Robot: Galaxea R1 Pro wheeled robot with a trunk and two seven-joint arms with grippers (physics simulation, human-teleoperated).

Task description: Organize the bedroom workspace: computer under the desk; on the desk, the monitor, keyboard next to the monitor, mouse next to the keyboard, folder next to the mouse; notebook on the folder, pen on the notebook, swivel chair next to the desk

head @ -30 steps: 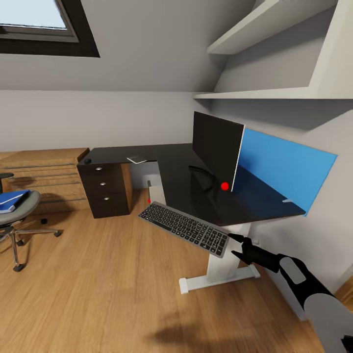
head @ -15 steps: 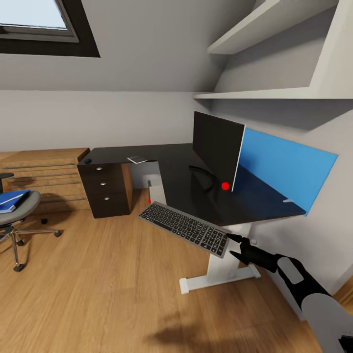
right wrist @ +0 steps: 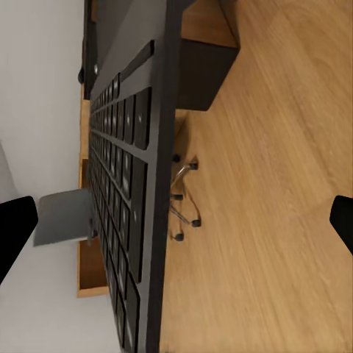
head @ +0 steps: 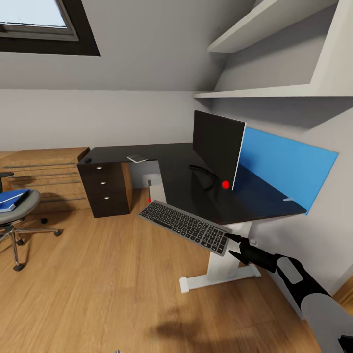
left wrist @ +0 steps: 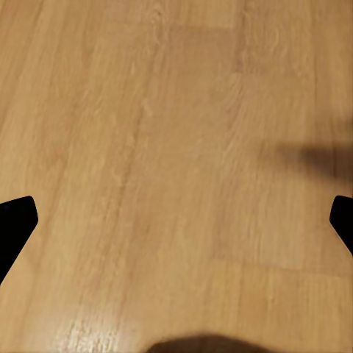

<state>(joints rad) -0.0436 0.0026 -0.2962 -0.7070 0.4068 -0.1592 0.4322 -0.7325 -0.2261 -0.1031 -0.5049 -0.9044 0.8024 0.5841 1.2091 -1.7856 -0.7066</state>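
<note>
At lower right, the slim grey-framed dark-keyed keyboard point(head: 185, 227) has one end between the open fingers of the black right gripper point(head: 234, 245), before the long black L-shaped desk point(head: 196, 189); the wide black flat monitor point(head: 217, 148) stands behind. The left gripper's fingertips point(left wrist: 16, 224) are spread apart over the light wood plank floor point(left wrist: 176, 147).

Attic bedroom, skylight point(head: 39, 24), desk point(head: 196, 181), monitor point(head: 215, 147)

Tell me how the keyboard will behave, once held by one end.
The keyboard looks stiff: it juts out straight from the right gripper with no sag. If pinched only at its end, it may swing or twist in the jaws. It is slim, so probably light.
</note>
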